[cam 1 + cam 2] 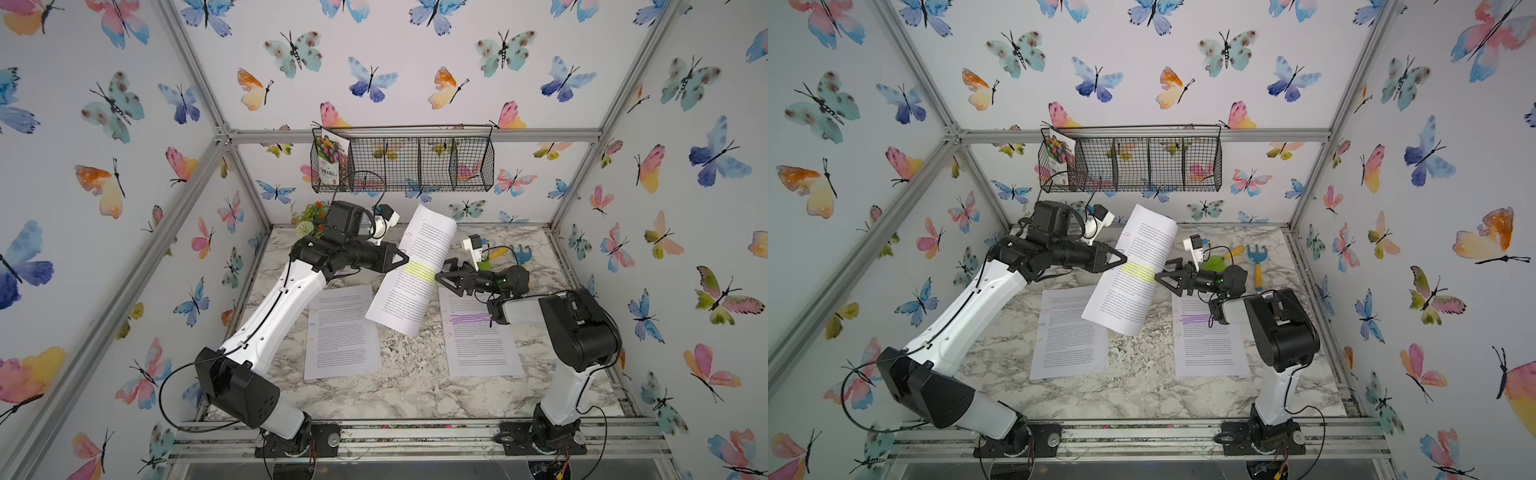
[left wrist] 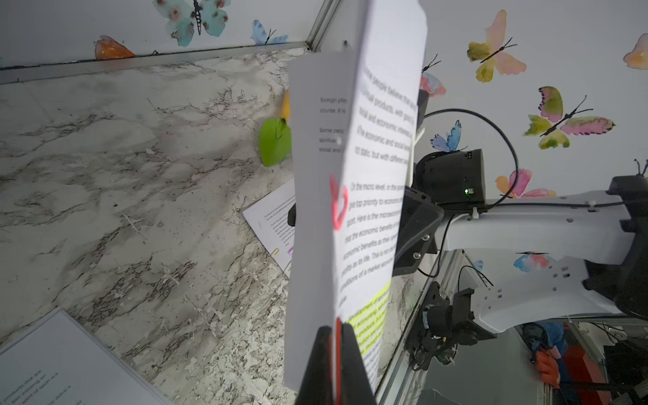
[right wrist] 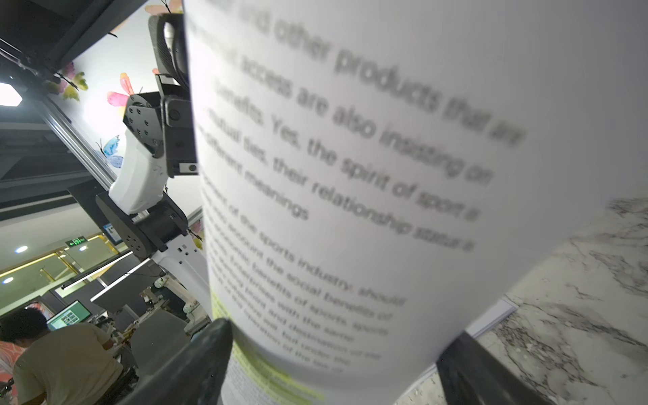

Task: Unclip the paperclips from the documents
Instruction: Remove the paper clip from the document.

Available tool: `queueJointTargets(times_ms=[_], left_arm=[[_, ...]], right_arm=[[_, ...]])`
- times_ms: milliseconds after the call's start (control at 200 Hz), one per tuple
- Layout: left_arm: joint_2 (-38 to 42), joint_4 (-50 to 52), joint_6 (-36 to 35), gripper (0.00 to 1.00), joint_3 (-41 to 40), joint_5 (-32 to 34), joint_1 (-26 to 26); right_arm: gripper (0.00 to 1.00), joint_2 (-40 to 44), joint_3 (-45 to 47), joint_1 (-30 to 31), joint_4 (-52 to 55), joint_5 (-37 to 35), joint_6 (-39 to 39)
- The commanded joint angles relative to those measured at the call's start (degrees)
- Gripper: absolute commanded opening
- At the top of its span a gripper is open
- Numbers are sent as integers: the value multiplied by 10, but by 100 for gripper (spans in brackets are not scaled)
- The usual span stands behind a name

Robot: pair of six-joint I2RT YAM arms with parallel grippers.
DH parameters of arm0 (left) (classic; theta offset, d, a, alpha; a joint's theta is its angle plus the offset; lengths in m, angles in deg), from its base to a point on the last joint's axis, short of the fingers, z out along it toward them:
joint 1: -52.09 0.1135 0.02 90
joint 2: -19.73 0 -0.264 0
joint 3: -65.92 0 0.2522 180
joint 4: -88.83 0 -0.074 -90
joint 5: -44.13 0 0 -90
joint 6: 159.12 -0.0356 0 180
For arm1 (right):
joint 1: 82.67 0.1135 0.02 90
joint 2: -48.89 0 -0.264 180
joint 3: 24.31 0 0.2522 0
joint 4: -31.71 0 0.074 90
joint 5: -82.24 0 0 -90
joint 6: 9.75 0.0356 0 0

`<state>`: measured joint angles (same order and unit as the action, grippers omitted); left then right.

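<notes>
The yellow-highlighted document [image 1: 419, 266] [image 1: 1133, 274] hangs curled in the air above the table. My left gripper [image 1: 405, 260] [image 2: 336, 336] is shut on its left edge, and a thin red strip shows between the closed fingers. A pink paperclip [image 2: 338, 207] [image 1: 409, 234] sits on the same edge just beyond the fingertips. My right gripper [image 1: 442, 274] [image 3: 336, 364] is open, its fingers straddling the opposite edge of the sheaf [image 3: 350, 175]. The unhighlighted document [image 1: 343, 332] and the purple-highlighted document [image 1: 480, 332] lie flat below, with small clips on their left edges.
A wire basket [image 1: 403, 164] hangs on the back wall with a flower seed packet [image 1: 330, 160] in its left end. A green plant [image 1: 309, 214] stands at the back left. A green trowel [image 1: 1214, 262] and a blue rake [image 1: 1257, 262] lie at the back right.
</notes>
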<state>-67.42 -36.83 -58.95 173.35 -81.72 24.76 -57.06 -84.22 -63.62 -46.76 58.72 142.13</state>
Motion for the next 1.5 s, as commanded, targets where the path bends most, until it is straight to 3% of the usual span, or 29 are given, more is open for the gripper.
queueJointTargets(times_ms=[0,370,731,831,1021,1497], left_arm=[[14,22,-23,0,18,11,0],[40,57,-50,0,13,43,0],[38,53,-36,0,36,37,-1],[38,62,-40,0,47,41,-1],[25,82,-43,0,81,24,-6],[33,66,-33,0,66,3,-17]], right_arm=[[92,33,26,0,-117,2,-12],[92,122,106,1,-117,-23,-25],[92,207,88,1,-89,-25,-10],[92,225,96,1,-32,-21,-45],[91,269,120,1,136,-46,-185],[85,218,78,2,100,-93,-202]])
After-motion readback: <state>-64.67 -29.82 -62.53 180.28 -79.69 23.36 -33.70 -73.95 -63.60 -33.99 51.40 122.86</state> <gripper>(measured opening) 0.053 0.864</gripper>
